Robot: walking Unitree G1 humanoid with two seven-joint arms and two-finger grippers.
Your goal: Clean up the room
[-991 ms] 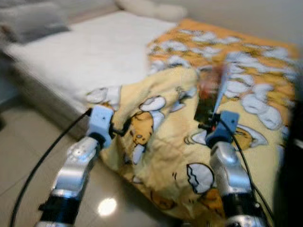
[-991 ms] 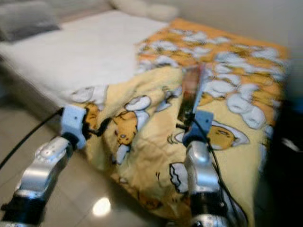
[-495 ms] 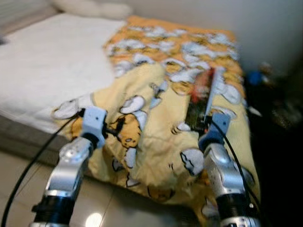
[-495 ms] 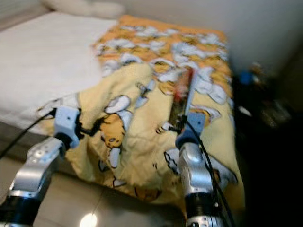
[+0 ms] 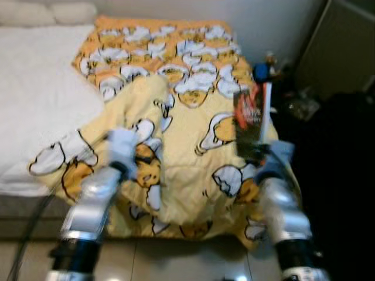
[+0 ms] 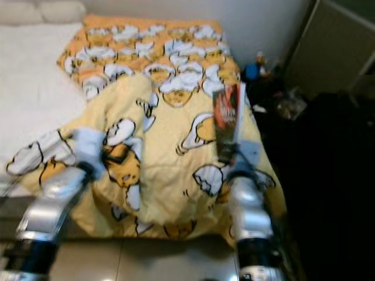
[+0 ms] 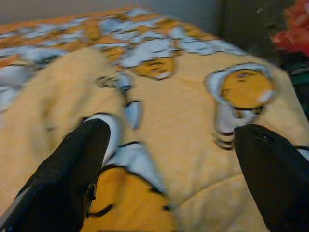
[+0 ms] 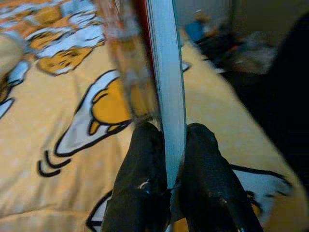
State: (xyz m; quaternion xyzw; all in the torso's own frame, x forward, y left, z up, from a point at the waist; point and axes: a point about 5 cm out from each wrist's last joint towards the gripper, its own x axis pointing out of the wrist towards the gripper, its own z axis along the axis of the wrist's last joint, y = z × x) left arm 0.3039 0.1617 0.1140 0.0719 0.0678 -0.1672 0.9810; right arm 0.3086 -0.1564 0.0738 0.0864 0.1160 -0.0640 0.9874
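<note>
Right claw (image 8: 169,159) pinching a thin book (image 5: 251,120) by its lower edge, both black fingers (image 8: 140,179) pressing against the two covers with the pale block of pages wedged between them. Holding the book upright above the near right corner of the bed, its glossy dark cover showing red and orange print, its white page edge facing right. Rising from a pale blue wrist block on a smooth silver arm.

Left claw (image 7: 169,159) standing wide apart, its two rounded matte black fingers (image 7: 72,169) gripping nothing, hovering just over the rumpled blanket (image 5: 193,117). Reaching forward on the other silver arm, with a black cable trailing down beside it.

Spreading beneath both claws: a soft, quilted yellow and orange blanket, printed with cartoon egg yolks and cracked white shells outlined in black. Lying bunched and folded over itself on the left side, flatter toward the right, draping over the foot of the bed toward the floor.

Showing to the left of the blanket: a plain white sheet (image 5: 35,88) with a fine, slightly nubbly surface, and pale pillows (image 5: 53,12) at the far end against the wall.

Sitting in shadow to the right of the bed: a dark cluttered patch with a small blue thing (image 5: 261,71), too blurred for telling more. Gleaming below the bed: pale glossy floor tiles (image 5: 176,263).
</note>
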